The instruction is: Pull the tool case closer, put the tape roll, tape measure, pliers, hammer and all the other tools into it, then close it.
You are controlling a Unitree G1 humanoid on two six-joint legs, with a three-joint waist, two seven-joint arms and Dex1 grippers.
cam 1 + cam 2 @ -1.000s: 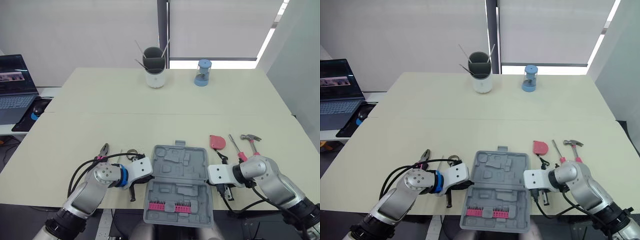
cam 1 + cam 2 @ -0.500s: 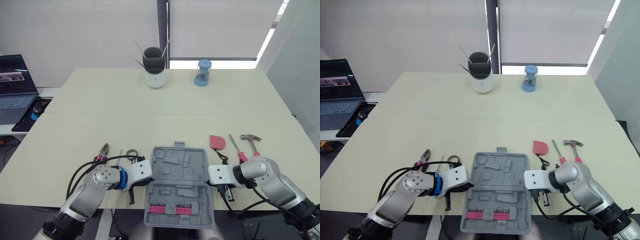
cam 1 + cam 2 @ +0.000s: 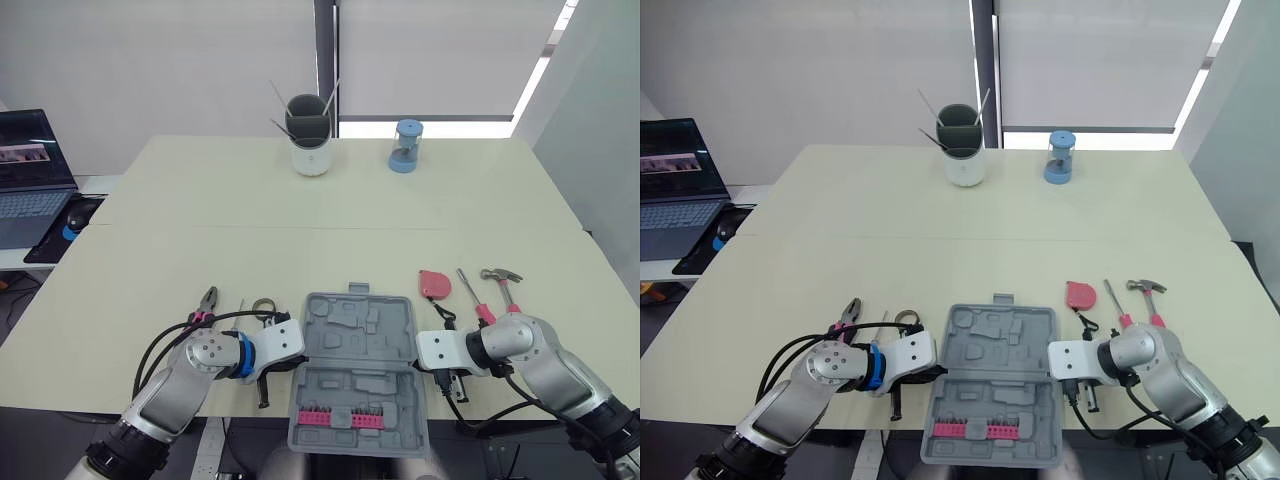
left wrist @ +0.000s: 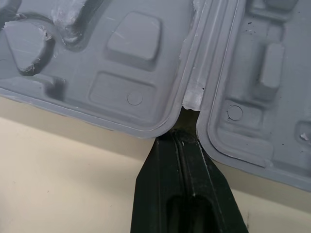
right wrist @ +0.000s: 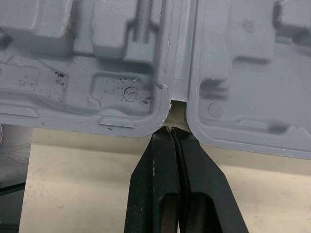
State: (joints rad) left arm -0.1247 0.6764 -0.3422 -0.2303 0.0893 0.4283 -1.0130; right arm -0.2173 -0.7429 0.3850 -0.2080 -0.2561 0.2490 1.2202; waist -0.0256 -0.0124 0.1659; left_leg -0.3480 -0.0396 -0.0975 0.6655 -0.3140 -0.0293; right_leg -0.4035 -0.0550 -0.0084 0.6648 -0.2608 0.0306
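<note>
Grey tool case [image 3: 358, 370] is lying open at the near edge of the surface [image 3: 300, 250], its hinge line running straight between both arms. Left claw [image 4: 187, 141] and right claw [image 5: 170, 130], each pressed tightly together, are pointing into the hinge notches at opposite ends, equally near.

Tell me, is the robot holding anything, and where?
Nothing is gripped. Both the left hand and the right hand are shut, each with its tip at a hinge notch of the open tool case.
</note>
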